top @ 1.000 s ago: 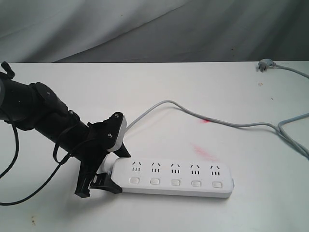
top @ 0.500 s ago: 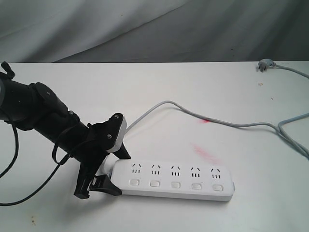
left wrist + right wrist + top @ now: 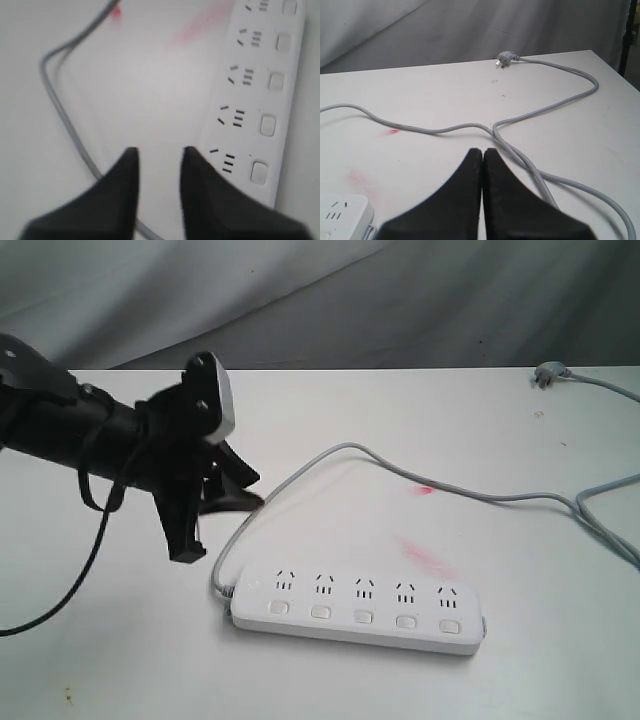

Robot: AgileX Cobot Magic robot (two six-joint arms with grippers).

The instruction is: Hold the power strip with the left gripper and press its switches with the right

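Observation:
The white power strip lies flat on the table near the front, its five switches in a row facing up. My left gripper hangs above the table behind and to the left of the strip's cord end, open and holding nothing. In the left wrist view the left gripper shows bare table between its fingers, with the power strip and its switches off to one side. My right gripper is shut and empty, well away from the strip; it is out of the exterior view.
The grey cord loops from the strip's left end across the table to the right, and its plug lies at the far right edge. Red smears mark the table behind the strip. A grey cloth hangs behind the table.
My left gripper has left the strip's cord end, where it sat in both earlier frames, and risen up and back to the left. The strip stays in place.

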